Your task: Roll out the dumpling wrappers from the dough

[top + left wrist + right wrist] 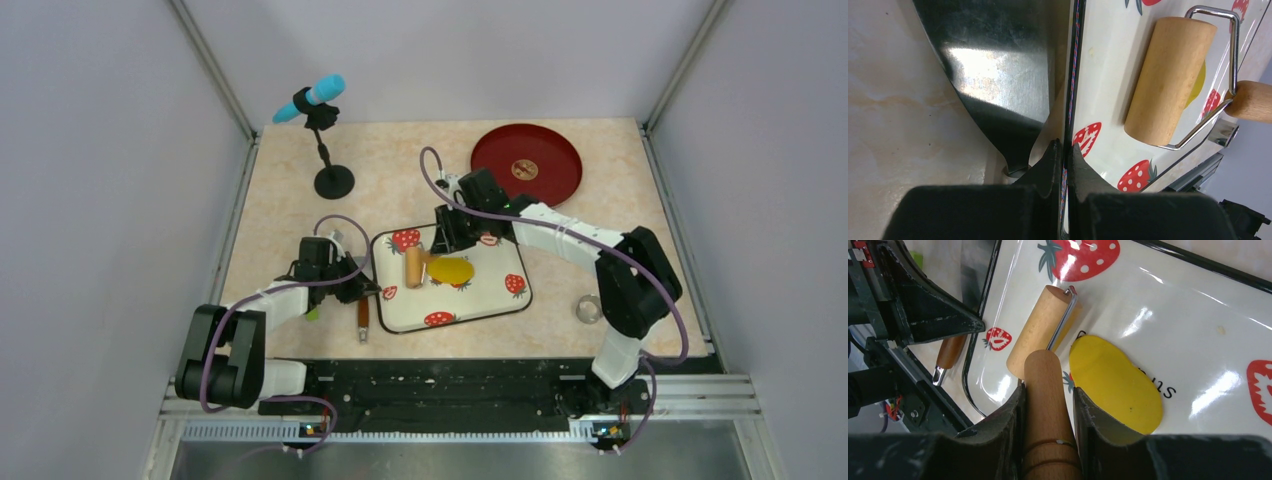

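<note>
Dough [1115,385]: one bright yellow patch, pressed thin, oval and a little irregular, lying flat on the strawberry-print mat [490,300] near its middle. One end right up against the roller [1040,332]; touching or just short of it, cannot tell. From the left wrist view, only a yellow sliver showing behind the drum.

Roller: tan wooden drum lying on the mat, wire yoke at its ends, wooden handle angled up toward the right arm. Right fingers [1013,430]: clamped on that handle, one on each side, held apart by the wood between them.

Left fingers [1050,165]: pressed together on the mat's black-trimmed left edge, with the thin rim pinched between the tips.

Scraper [993,75]: shiny metal blade flat on the table [420,140], just left of the mat and beside the left fingers. Brown handle pointing toward the near edge.

Elsewhere on the table: red plate [526,165] at the far right, close behind the mat. Small metal ring [588,310] at the near right, beside the right arm. Blue-headed microphone [312,100] on a black stand at the far left.
</note>
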Controlling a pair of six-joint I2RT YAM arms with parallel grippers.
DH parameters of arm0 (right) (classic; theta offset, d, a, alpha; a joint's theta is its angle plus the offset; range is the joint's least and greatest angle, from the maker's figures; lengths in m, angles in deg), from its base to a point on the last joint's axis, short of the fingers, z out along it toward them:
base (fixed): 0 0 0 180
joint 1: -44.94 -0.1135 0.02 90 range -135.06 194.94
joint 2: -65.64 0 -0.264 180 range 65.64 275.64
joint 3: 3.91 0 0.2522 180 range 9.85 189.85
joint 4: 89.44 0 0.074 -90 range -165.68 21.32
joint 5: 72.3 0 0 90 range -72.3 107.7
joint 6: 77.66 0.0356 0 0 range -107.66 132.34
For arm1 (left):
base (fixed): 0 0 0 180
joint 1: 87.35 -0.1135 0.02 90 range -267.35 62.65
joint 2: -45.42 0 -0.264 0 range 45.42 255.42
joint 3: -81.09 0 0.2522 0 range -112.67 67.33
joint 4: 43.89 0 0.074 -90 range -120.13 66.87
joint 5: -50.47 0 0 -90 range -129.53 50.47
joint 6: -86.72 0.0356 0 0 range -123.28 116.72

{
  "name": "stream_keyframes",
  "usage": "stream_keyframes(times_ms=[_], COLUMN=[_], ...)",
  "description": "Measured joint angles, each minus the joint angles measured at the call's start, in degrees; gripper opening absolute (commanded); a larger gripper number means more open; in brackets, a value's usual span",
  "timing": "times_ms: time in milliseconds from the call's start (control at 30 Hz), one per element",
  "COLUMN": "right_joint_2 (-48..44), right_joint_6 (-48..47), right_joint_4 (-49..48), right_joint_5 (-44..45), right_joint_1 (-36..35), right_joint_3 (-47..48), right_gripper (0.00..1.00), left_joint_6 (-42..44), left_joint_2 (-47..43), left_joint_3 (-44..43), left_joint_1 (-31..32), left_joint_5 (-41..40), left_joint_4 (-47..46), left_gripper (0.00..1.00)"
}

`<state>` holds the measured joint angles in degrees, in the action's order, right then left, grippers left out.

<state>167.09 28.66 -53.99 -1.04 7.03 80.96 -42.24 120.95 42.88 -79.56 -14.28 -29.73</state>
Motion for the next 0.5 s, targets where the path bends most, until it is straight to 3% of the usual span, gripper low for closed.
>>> stream_keyframes(times_ms=[500], right_joint_2=[-3.3], right_joint_6=[0.3], right_joint_4=[2.8], right_joint_5=[3.5], right_joint_1=[-5.5], right_joint_3=[1.7], right_gripper=[0.00], left_joint_6=[0.0], left_joint_2=[0.0], left_joint_3=[0.0], left_joint_1=[0.0], left_joint_5=[0.0], left_joint_4=[0.0], left_gripper=[0.00])
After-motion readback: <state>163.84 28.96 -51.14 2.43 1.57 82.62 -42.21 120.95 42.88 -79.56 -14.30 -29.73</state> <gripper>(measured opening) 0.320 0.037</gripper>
